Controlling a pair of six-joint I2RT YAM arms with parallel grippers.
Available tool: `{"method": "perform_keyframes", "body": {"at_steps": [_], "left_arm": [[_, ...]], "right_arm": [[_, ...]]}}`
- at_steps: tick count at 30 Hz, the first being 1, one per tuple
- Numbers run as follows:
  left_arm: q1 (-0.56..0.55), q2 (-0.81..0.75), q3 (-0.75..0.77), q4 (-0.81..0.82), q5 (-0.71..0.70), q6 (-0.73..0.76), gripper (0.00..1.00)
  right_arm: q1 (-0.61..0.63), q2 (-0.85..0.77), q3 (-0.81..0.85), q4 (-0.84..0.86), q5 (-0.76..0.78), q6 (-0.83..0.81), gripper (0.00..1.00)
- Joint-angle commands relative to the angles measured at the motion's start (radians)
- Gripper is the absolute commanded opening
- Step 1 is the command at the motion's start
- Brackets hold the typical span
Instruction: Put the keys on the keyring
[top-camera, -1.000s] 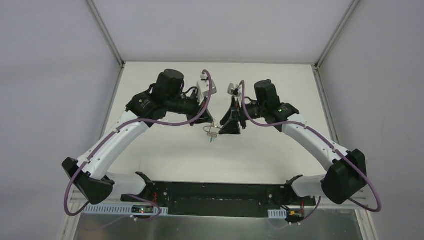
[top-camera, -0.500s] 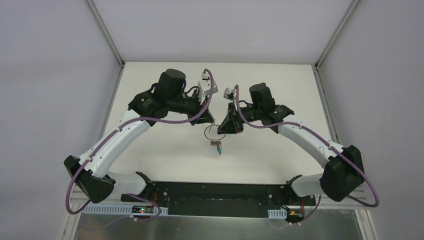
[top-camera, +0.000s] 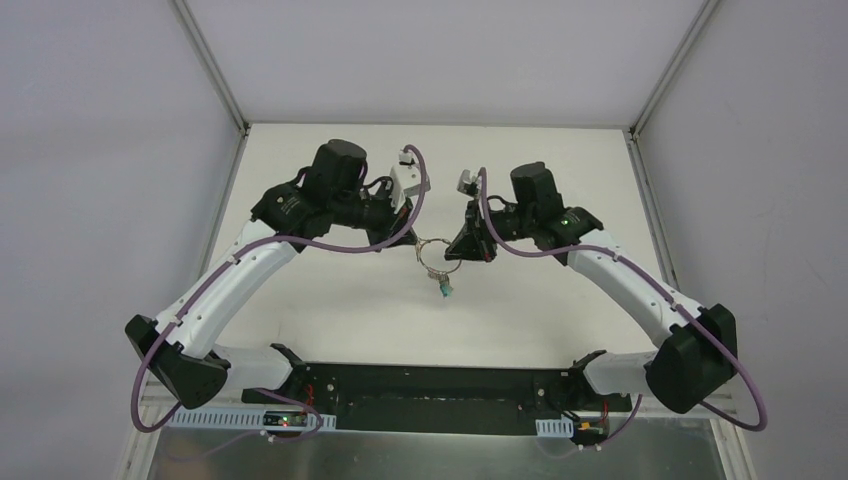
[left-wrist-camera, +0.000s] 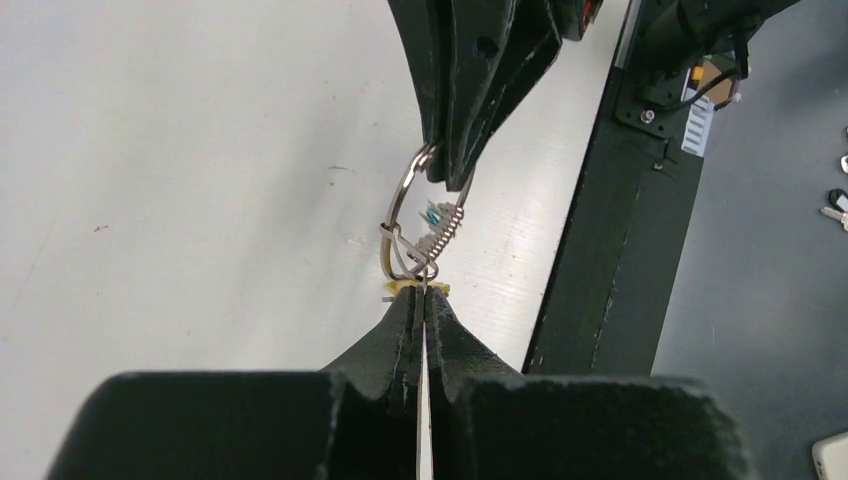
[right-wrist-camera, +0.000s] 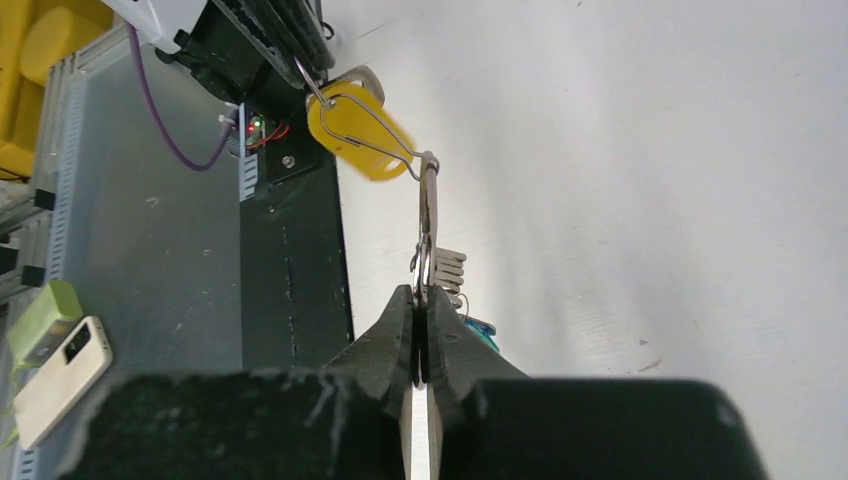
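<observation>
- The keyring (right-wrist-camera: 426, 215) hangs in mid-air between both arms, its edge pinched by the right gripper (right-wrist-camera: 421, 300).
- The yellow-headed key (right-wrist-camera: 358, 130), clamped in the left gripper (left-wrist-camera: 424, 297), looks part-threaded onto the ring's wire.
- A teal head (right-wrist-camera: 480, 335) dangles below; I cannot tell if it is the green key.

No readable text, label or number anywhere

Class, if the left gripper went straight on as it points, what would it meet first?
Probably the keyring, directly ahead, with the right gripper clamped just beyond it.
</observation>
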Motion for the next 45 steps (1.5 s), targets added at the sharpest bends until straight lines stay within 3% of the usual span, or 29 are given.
{"method": "perform_keyframes", "body": {"at_steps": [1, 7, 19, 26, 33, 45], "left_arm": [[0.008, -0.004, 0.066, -0.114, 0.004, 0.107, 0.0], [0.008, 0.025, 0.067, -0.165, -0.04, 0.177, 0.0], [0.008, 0.016, -0.045, -0.065, -0.014, 0.254, 0.0], [0.008, 0.063, -0.027, -0.02, 0.022, 0.23, 0.15], [0.008, 0.069, -0.006, -0.028, -0.065, 0.221, 0.35], [0.008, -0.096, -0.14, 0.107, -0.304, 0.197, 0.97]], "right_arm": [[-0.003, -0.044, 0.056, -0.054, 0.088, -0.079, 0.0], [-0.004, -0.058, 0.079, -0.072, 0.083, -0.072, 0.0], [-0.043, -0.083, 0.126, -0.052, 0.001, 0.023, 0.0], [-0.057, -0.075, 0.156, -0.039, -0.021, 0.073, 0.0], [-0.077, -0.08, 0.168, -0.036, 0.0, 0.085, 0.0], [-0.081, -0.066, 0.214, -0.087, 0.122, 0.006, 0.0]]}}
